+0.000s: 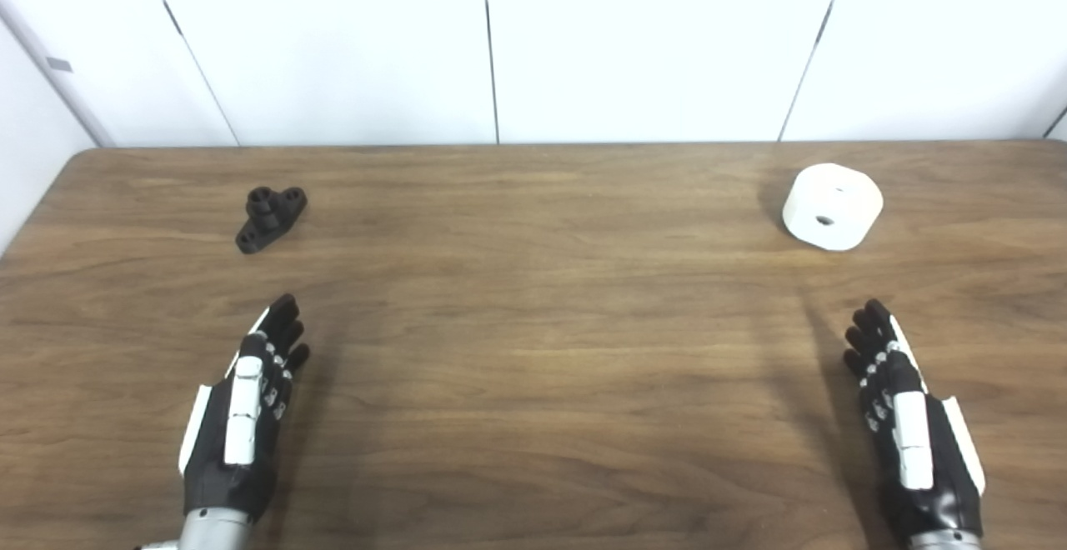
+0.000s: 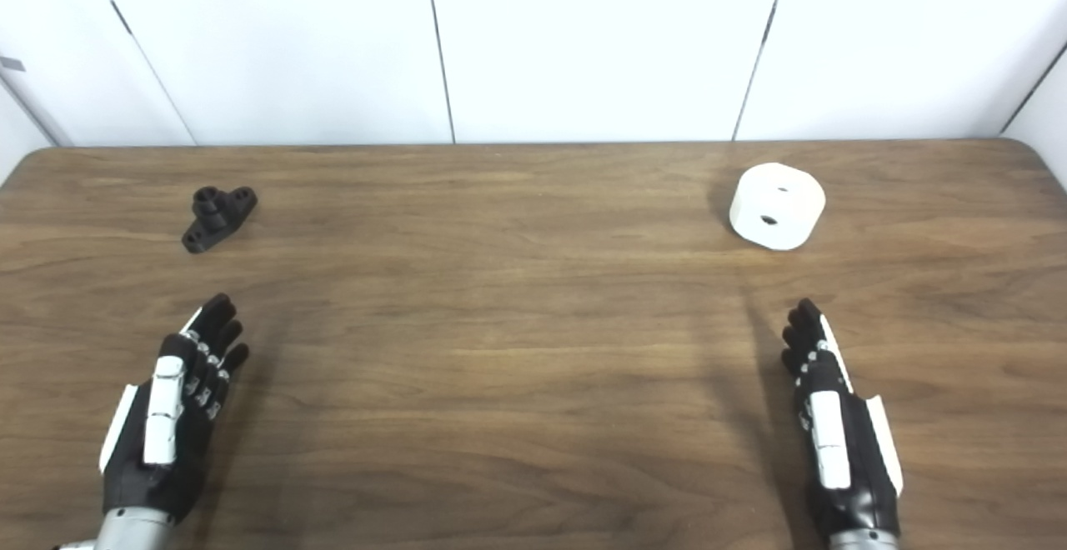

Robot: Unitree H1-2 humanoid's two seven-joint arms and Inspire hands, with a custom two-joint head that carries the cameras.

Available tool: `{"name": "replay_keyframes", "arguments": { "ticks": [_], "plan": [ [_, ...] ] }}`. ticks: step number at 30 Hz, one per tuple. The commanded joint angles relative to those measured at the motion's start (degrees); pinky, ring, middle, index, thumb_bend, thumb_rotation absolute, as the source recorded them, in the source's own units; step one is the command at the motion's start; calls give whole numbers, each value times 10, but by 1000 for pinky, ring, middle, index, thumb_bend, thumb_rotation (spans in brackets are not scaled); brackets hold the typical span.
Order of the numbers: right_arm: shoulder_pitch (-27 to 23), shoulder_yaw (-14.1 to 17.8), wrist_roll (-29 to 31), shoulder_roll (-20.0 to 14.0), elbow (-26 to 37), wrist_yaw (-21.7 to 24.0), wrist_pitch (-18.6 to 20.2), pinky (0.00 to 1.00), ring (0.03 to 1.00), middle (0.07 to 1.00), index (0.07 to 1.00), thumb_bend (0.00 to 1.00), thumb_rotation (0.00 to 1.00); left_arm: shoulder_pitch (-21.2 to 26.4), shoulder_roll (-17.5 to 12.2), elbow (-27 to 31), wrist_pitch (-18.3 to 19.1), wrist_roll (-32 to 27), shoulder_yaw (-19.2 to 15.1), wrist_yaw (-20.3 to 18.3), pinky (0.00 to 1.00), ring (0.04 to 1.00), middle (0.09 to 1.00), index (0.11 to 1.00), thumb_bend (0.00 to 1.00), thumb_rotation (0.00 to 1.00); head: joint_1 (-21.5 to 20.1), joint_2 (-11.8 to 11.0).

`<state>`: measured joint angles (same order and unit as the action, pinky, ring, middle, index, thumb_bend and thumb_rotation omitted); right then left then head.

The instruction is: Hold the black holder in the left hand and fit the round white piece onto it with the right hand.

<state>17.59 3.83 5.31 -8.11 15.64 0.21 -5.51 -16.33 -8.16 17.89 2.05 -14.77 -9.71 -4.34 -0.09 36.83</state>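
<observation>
1. Wood-grain surface [image 1: 533, 350], brown with darker streaks, matte, its far corners rounded, and plain white wall panels [image 1: 350, 42] with thin dark seams behind it.
2. Far left sits the black holder [image 1: 270, 216]: small, dull black, a flat elongated base with a rounded lobe at each end and a short ribbed stub rising from the middle.
3. Its long axis runs diagonally, near-left to far-right; the stub points straight up, and there's a hole in each lobe.
4. Far right, well apart from the holder, is the round white piece [image 1: 833, 205]: a chunky, smooth, matte white drum with softly rounded edges.
5. It looks tipped, its flat face turned up and towards the near side, showing a dark central hole and a smaller dot-like one above it.
6. The left hand [image 1: 243, 412] hovers low over the surface on the near left, black shell with white plates, fingers stretched forward and slightly spread, nothing in it.
7. It points towards the holder but is clearly short of it.
8. The right hand [image 1: 909, 425] mirrors it on the near right: same black-and-white build, edge-on, fingers extended, close together, empty, aimed roughly at the white piece and not touching it.
</observation>
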Motion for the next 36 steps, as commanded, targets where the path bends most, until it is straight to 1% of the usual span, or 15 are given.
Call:
{"name": "replay_keyframes", "arguments": {
  "ticks": [1, 6, 12, 15, 20, 21, 25, 26, 27, 28, 29, 31, 32, 34, 36],
  "plan": [
    [-5, -4, -6, 10, -2, 3, -12, 951, 957, 964, 968, 589, 1000, 12, 0, 6, -23, 2, -5, 1, 950, 965, 951, 915, 480, 903, -1, 0],
    [-2, -3, -2, 13, 3, 2, -2, 959, 958, 961, 964, 592, 1000, 12, 0, 5, -25, 1, -6, 1, 950, 964, 946, 909, 474, 899, -2, -1],
    [-3, -2, 13, 12, 0, 7, -9, 960, 966, 971, 974, 577, 1000, 10, 0, 7, -24, -1, -5, -1, 951, 967, 952, 914, 489, 897, -3, -1],
    [-2, -2, 7, 13, 4, 3, -4, 954, 960, 965, 969, 571, 1000, 9, -1, 8, -24, 0, -3, -3, 957, 971, 954, 918, 499, 896, -3, -1],
    [-2, -2, 8, 10, 0, 5, -6, 956, 957, 964, 968, 579, 1000, 9, 3, 7, -28, 4, -2, -1, 962, 968, 946, 911, 491, 882, 6, -6],
    [-2, -2, 7, 9, 0, 5, -6, 955, 955, 963, 968, 580, 1000, 8, 4, 7, -29, 5, -1, 0, 950, 962, 940, 907, 494, 877, 8, -6],
    [-2, 3, 22, 1, -8, 14, -19, 967, 965, 968, 974, 570, 1000, 6, 9, 12, -25, 13, 4, 3, 931, 963, 941, 906, 500, 870, 39, -12],
    [-2, 5, 25, 0, -9, 15, -20, 967, 966, 968, 974, 569, 1000, 5, 11, 13, -24, 16, 6, 5, 929, 964, 942, 906, 500, 869, 56, -16],
    [-1, 7, 27, -1, -11, 16, -22, 968, 968, 968, 973, 571, 1000, 5, 13, 14, -23, 19, 7, 6, 927, 960, 942, 904, 507, 865, 56, -16],
    [-1, 9, 30, -2, -12, 18, -24, 977, 970, 968, 973, 571, 1000, 4, 15, 15, -23, 22, 9, 7, 930, 958, 942, 904, 512, 862, 76, -21],
    [0, 10, 31, -4, -14, 21, -26, 989, 972, 967, 972, 573, 1000, 3, 17, 16, -25, 23, 10, 8, 937, 959, 945, 905, 514, 858, 82, -23],
    [1, 13, 33, -7, -18, 26, -31, 997, 980, 968, 975, 586, 1000, 2, 23, 15, -31, 24, 13, 11, 936, 956, 941, 896, 506, 837, 95, -28],
    [1, 14, 28, -9, -19, 25, -28, 999, 985, 970, 977, 589, 1000, 2, 27, 14, -34, 27, 14, 14, 928, 952, 933, 889, 509, 810, 107, -32],
    [1, 17, 23, -13, -21, 25, -24, 1000, 989, 968, 975, 619, 1000, 3, 33, 12, -37, 33, 19, 20, 910, 945, 922, 883, 525, 783, 119, -37],
    [1, 19, 28, -15, -25, 29, -28, 1000, 996, 967, 973, 613, 1000, 5, 34, 10, -39, 37, 23, 25, 908, 943, 916, 874, 526, 782, 127, -41]
  ]
}}
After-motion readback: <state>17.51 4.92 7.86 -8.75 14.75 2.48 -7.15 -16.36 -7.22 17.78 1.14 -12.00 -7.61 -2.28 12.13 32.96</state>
